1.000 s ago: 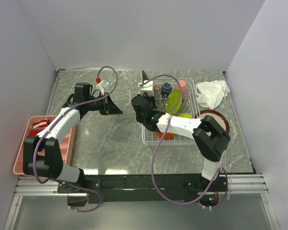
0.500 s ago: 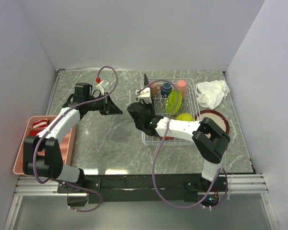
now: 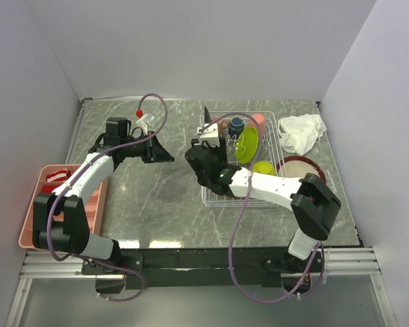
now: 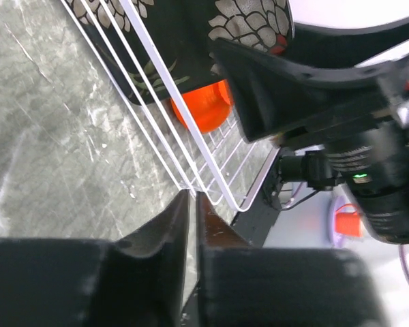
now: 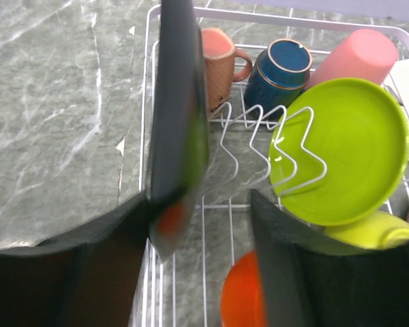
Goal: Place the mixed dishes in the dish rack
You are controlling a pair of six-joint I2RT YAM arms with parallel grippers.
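The white wire dish rack holds a lime green plate, a lime bowl, an orange bowl, a salmon cup, a navy cup and a pink cup. A black floral square plate stands on edge at the rack's left side. My right gripper is open around its lower corner, which leans on the left finger. My left gripper hovers just left of the rack, its jaws a thin slit apart with nothing between. A brown round plate lies on the table right of the rack.
A white rag lies at the back right. A pink divided tray sits at the table's left edge. Grey walls close in the table on three sides. My right arm's black housing fills the upper right of the left wrist view.
My right gripper has opened and let go of the black floral plate, which now stands in the rack. The right arm's elbow swung down and right. The left arm stayed put.
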